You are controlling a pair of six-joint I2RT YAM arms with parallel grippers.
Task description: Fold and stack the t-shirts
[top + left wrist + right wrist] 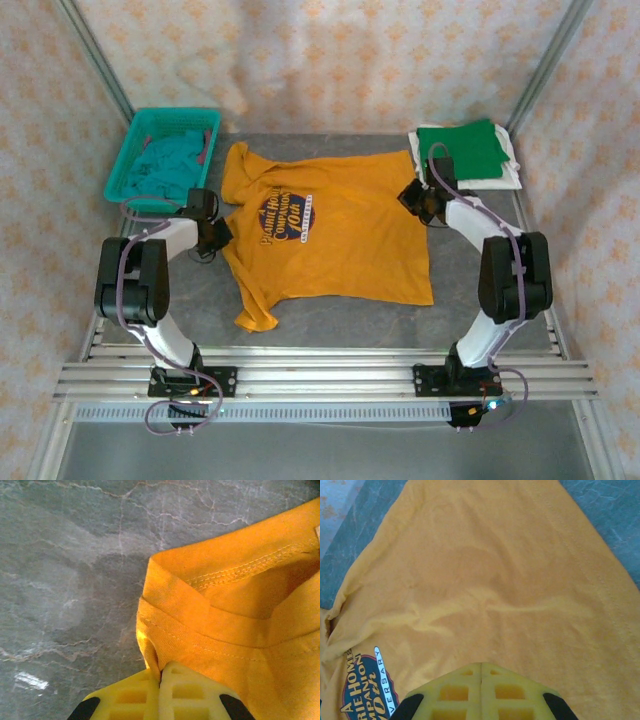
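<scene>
A teal tee (165, 165) sits in the basket (125, 170) at the far left corner of the worktop (330, 318). The left fingers (135, 697) pinch a folded left edge of the orange tee (340, 250), which lies print up mid-worktop. The bite looks shallow and may slip under a pull. The right fingers (512, 692) are closed at its right edge. I cannot tell if they hold cloth, and if not, a lift would skew the fold. A wide swing could disturb the green tee (460, 150) at the far right corner.
</scene>
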